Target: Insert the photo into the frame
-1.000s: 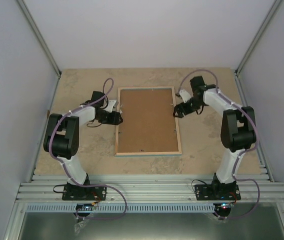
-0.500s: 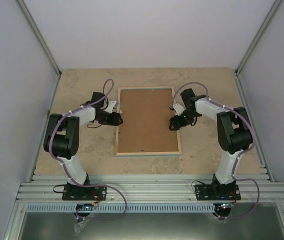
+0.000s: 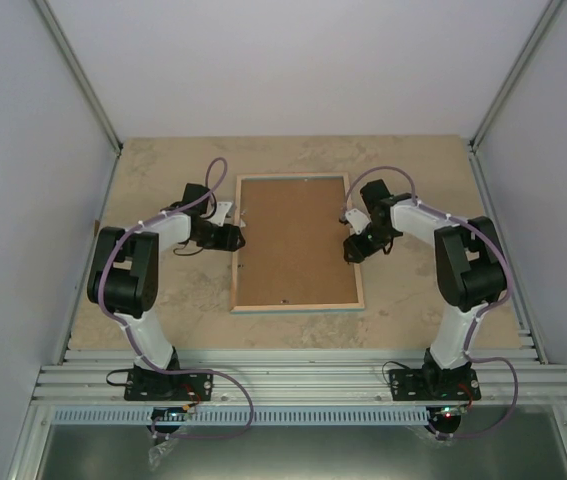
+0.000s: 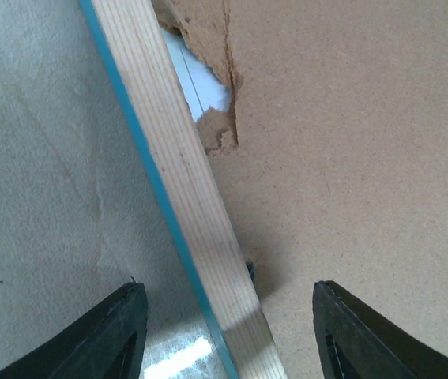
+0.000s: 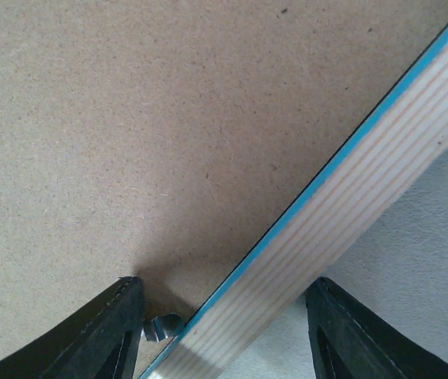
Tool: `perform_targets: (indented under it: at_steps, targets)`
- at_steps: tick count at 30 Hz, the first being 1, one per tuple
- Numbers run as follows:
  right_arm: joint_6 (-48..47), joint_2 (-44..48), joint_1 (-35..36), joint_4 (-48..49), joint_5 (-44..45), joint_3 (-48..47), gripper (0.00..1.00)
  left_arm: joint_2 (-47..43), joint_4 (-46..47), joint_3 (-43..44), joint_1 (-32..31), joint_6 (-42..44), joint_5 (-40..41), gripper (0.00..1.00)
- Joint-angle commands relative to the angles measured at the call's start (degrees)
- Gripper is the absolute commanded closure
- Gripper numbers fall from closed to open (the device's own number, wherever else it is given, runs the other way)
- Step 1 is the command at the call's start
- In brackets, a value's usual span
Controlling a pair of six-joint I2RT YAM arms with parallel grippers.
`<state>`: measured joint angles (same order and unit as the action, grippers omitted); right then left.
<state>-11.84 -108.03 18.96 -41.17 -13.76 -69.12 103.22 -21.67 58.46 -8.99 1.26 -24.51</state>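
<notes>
Beige stone-patterned table (image 3: 163, 170) enclosed by plain pale walls (image 3: 293, 60).

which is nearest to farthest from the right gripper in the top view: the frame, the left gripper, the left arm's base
1. frame: its right rail lies between the right gripper's fingers.
2. left gripper: across the backing board, at the left rail.
3. left arm's base: near left corner, farthest.

White arms (image 3: 166, 226), black joints (image 3: 123, 276), looping purple cables (image 3: 217, 166).
</notes>
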Motion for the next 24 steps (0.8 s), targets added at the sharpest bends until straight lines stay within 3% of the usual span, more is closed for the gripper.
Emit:
perform_targets:
  at_steps: [1, 5, 10, 20, 24]
  targets:
    - [-4.12, -0.76, -0.15, -3.22, 5.82, 2.99, 0.42, 1.31, -0.39, 1.19, 0.00, -0.21, 0.19, 0.40]
    - [-5.99, -0.72, -0.15, -2.91, 7.83, 3.00, 0.46, 1.68, -0.30, 1.16, 0.02, -0.22, 0.54, 0.40]
    - [-6.28, -1.59, -0.07, -2.89, 8.43, 1.71, 0.71, 2.23, -0.55, 1.51, -0.02, -0.07, 1.13, 0.42]
    - [-3.34, -3.72, -0.15, -3.74, 4.78, -1.28, 0.72, 1.63, -1.11, 3.28, 0.03, 1.17, 1.45, 0.43]
    - [0.66, -5.98, -0.36, -1.56, 3.65, -4.69, 0.87, -0.64, -2.47, 6.08, 0.09, 4.50, 1.87, 0.41]
